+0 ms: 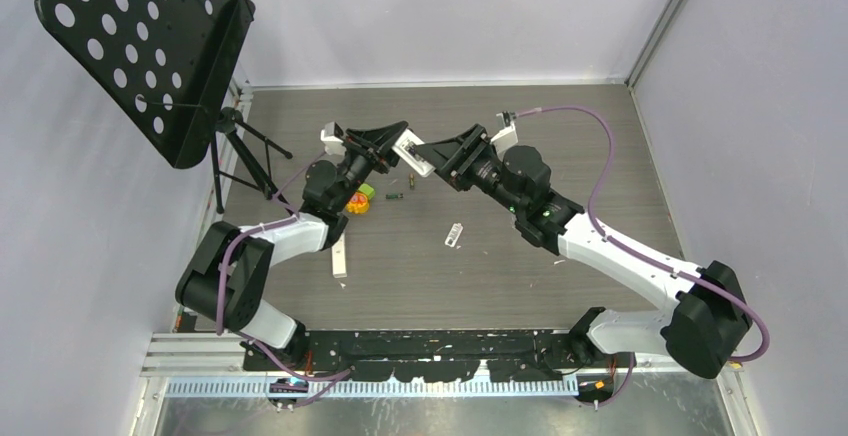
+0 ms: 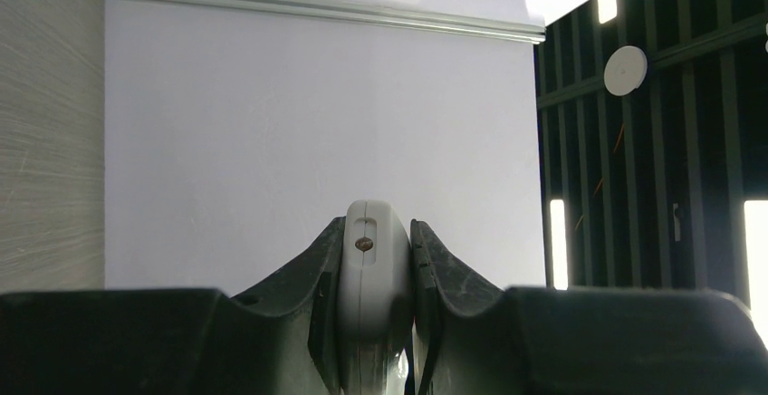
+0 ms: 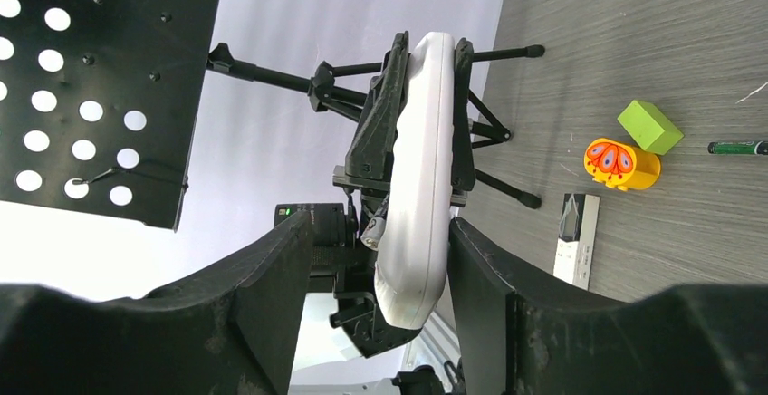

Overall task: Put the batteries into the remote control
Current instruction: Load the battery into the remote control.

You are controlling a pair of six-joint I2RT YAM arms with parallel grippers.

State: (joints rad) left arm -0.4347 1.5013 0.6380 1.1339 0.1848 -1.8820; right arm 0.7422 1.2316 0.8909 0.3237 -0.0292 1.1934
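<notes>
The white remote control [image 1: 415, 156] hangs in the air over the back of the table. My left gripper [image 1: 385, 146] is shut on it; in the left wrist view its rounded end [image 2: 371, 268] is clamped between both fingers. My right gripper [image 3: 380, 232] is open around the remote's other end [image 3: 421, 178]: one finger stands close against it and a clear gap remains on the other side. One thin dark battery [image 3: 738, 148] lies on the table near the toy, and one small dark battery is below the remote.
An orange toy [image 3: 620, 164] and a green block [image 3: 649, 126] lie on the table. A second white remote-like bar [image 1: 340, 256] lies near the left arm, a small clear piece [image 1: 454, 234] mid-table. A black music stand [image 1: 150, 46] stands at the back left.
</notes>
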